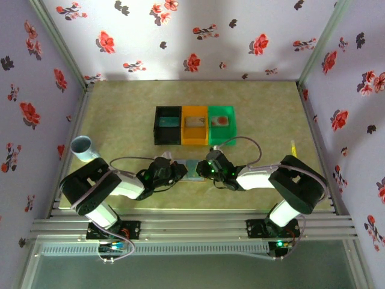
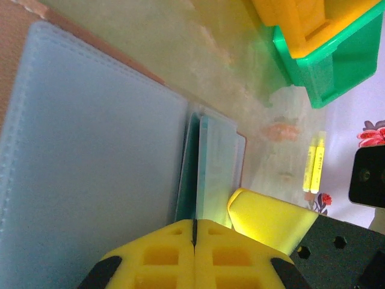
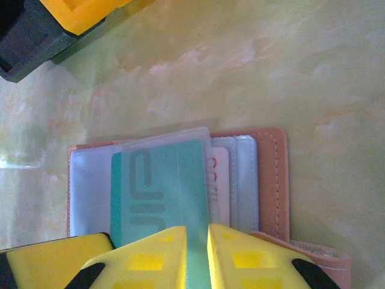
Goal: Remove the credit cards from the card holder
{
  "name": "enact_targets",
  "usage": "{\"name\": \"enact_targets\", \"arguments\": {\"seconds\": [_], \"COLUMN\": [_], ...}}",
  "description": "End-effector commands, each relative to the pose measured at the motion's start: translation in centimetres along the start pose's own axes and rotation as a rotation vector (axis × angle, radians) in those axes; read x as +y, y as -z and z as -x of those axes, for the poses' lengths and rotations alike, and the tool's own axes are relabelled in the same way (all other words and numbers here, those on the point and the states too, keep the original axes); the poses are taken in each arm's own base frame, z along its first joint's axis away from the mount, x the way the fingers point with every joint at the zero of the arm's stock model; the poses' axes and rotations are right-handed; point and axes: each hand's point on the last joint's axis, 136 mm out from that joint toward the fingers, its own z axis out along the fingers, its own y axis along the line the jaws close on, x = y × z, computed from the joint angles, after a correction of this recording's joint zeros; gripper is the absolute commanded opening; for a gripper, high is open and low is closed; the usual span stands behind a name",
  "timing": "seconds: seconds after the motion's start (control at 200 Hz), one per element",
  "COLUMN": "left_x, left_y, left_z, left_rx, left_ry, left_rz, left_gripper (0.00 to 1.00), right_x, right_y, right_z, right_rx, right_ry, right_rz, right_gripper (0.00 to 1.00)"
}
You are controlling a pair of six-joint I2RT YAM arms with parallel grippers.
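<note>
The right gripper (image 3: pixel 197 236) has its jaws nearly shut. They stand a little apart over the teal-green card (image 3: pixel 159 192). Most of that card lies just ahead of the jaws, in a clear pocket of the open card holder (image 3: pixel 275 180). The pale card (image 3: pixel 220 177) with a red mark peeks out just beside the teal one.

The left gripper (image 2: pixel 194 229) has its jaws tight shut on a thin page of the holder. The page runs edge-on straight into them. A big blue-grey page lies flat off to one side.

To do this well, I think the left jaws should hold firm so the holder cannot slide. The right jaws should pull the teal card straight back, flat and slow. A crooked pull could bend it or drag the holder along.

The black bin (image 3: pixel 24 45), orange bin (image 2: pixel 301 18) and green bin (image 2: pixel 337 72) stand ahead of the jaws, apart from the holder. A yellow pen (image 2: pixel 314 162) lies on the table (image 1: pixel 120 114) by the right arm. A cup (image 1: pixel 81 144) stands well away. The two grippers are very near each other and could bump.
</note>
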Motion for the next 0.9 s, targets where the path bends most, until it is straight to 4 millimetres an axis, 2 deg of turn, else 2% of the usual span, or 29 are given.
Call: {"name": "enact_targets", "arguments": {"seconds": [0.0, 0.56, 0.9], "left_x": [-1.6, -1.5, -1.3], "left_y": [0.7, 2.5, 4.1], "left_z": [0.2, 1.5, 1.9], "left_rx": [-0.005, -0.04, -0.04], "left_ry": [-0.034, -0.076, -0.146], "left_rz": [-0.063, -0.047, -0.011], "left_gripper": [0.0, 0.0, 0.0], "right_x": [-3.8, -4.4, -3.3], "right_y": [0.1, 0.3, 0.2], "right_z": [-2.7, -2.9, -2.8], "right_rx": [0.095, 0.095, 0.109], "right_ry": [-0.01, -0.015, 0.011], "right_rz": [-0.114, -0.122, -0.081], "right_gripper": [0.19, 0.18, 0.19]}}
